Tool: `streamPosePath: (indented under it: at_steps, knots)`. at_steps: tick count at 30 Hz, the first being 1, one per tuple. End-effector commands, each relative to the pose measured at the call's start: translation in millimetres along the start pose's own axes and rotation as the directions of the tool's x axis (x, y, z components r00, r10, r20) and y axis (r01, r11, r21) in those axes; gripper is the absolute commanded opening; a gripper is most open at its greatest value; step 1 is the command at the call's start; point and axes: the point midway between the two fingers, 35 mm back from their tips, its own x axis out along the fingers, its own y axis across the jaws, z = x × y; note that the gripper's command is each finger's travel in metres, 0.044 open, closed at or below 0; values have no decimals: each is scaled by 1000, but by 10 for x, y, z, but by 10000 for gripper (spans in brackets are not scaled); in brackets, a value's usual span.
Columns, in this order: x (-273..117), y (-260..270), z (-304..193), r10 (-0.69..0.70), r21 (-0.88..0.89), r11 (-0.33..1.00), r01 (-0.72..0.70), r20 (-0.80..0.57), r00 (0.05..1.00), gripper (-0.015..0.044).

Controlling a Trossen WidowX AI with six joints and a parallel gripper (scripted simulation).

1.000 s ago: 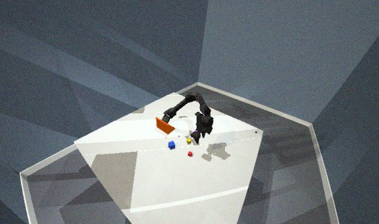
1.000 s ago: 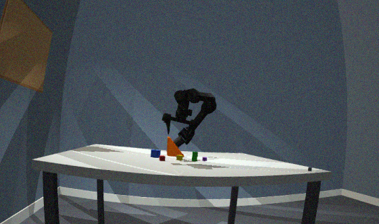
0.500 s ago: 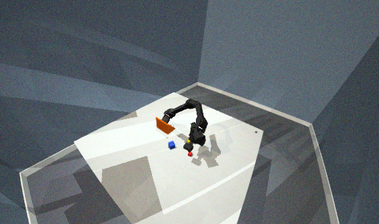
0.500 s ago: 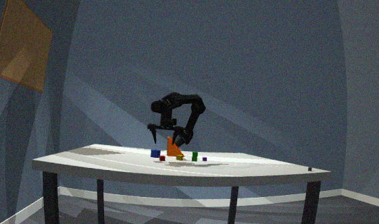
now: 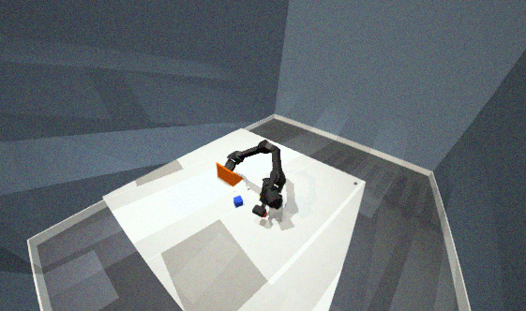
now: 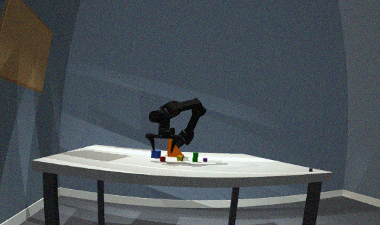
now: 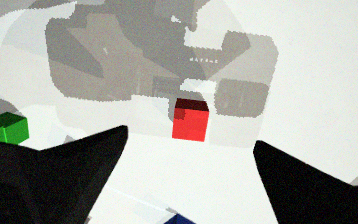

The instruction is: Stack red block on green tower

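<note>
- My fingers: flat black, matt, no glint on either one.
- Red block (image 7: 190, 123): smooth faces, even colour, looks like matt plastic.
- Green tower (image 7: 6, 128): same smooth, matt finish.
- Tabletop (image 7: 320, 75): pale, smooth, slightly glossy; shadows lie sharp-edged on it.
- Orange panel (image 5: 229, 174): plain and matt; material not clear.
</note>
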Motion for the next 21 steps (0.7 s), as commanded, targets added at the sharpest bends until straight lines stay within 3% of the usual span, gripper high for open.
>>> streamPosePath:
  at_steps: [1,21]
  knots:
    - [40,4,5,2,4,1000,-2,7,1000,440]
    - [343,10,10,3,4,1000,-3,8,1000,440]
